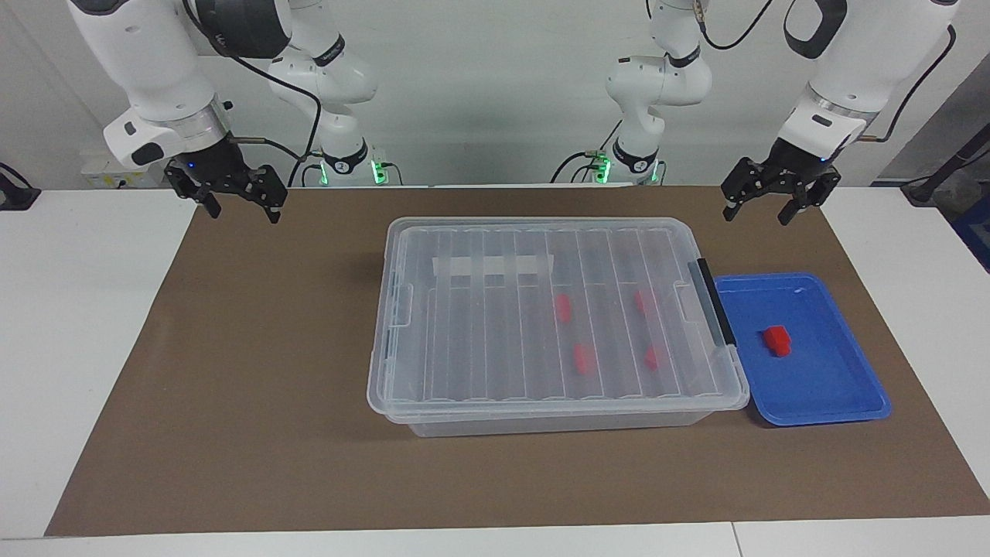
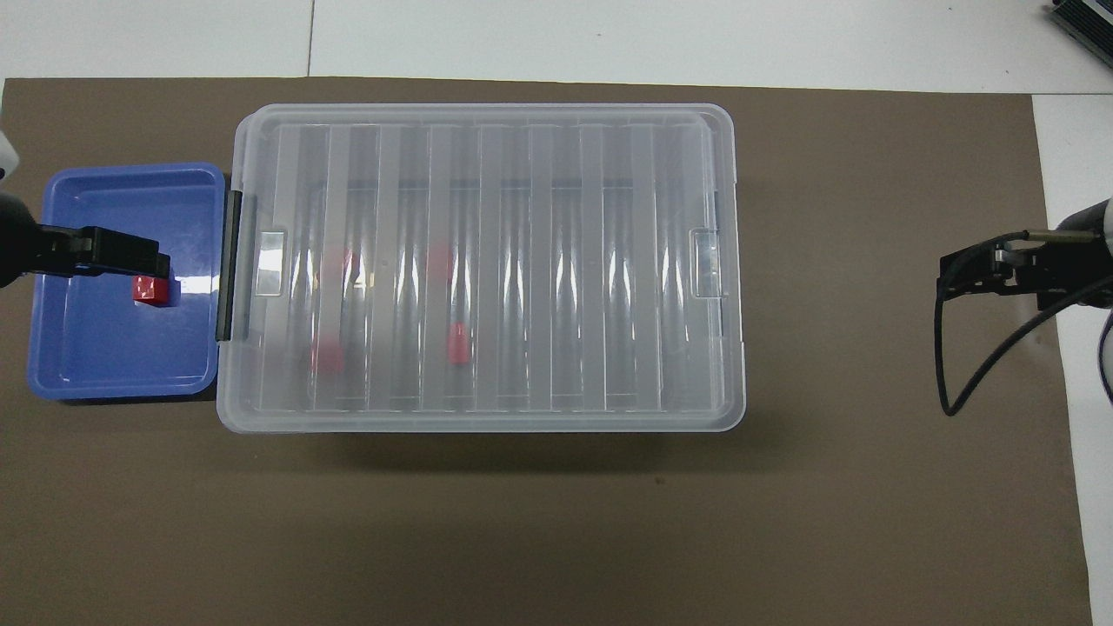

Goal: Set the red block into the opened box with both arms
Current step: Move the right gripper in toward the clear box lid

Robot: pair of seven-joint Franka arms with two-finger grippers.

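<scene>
Left hand [image 1: 780, 203] hangs spread and empty over the mat at its own end of the desk, nearest arm to the red block [image 1: 778, 340] lying in the blue tray [image 1: 835, 402] just beside the still-lidded box [image 1: 402, 309]; right hand [image 1: 236, 199] spread, waiting.

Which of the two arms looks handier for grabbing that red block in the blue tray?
The left. Its open left gripper hangs at the blue tray's end of the table, where the red block lies. The right gripper, also open, waits at the other end, with the lidded box between.
</scene>
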